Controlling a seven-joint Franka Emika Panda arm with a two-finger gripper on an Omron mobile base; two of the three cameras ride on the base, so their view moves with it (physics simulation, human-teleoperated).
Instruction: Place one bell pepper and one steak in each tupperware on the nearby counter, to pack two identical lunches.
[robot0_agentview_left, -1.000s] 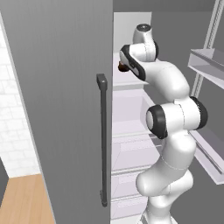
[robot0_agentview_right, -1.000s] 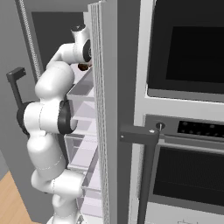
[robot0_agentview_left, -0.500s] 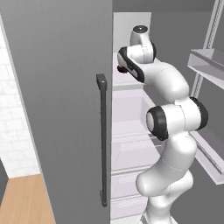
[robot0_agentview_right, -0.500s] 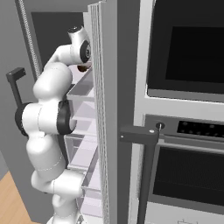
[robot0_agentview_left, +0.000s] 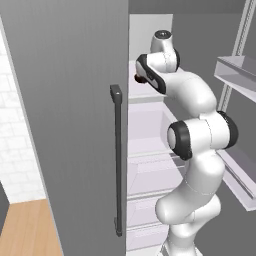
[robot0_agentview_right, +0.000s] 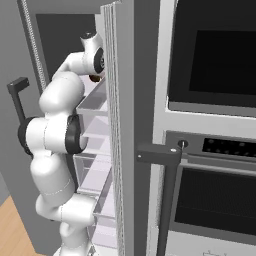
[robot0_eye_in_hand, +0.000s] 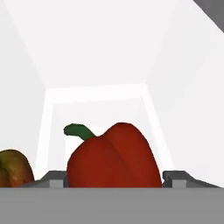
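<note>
Flanking 1 red bell pepper (robot0_eye_in_hand: 114, 156), end effector (robot0_eye_in_hand: 114, 177) fingers part-open; grip unclear; no writing visible.

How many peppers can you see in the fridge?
2. A bright red pepper sits right between the gripper fingertips, and a brownish one peeks in at the hand view's left edge. More may be hidden.

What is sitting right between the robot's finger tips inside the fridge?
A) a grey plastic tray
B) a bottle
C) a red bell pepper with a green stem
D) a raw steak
C: in the hand view a glossy red bell pepper with a curved green stem sits between the finger tips of the gripper.
</note>
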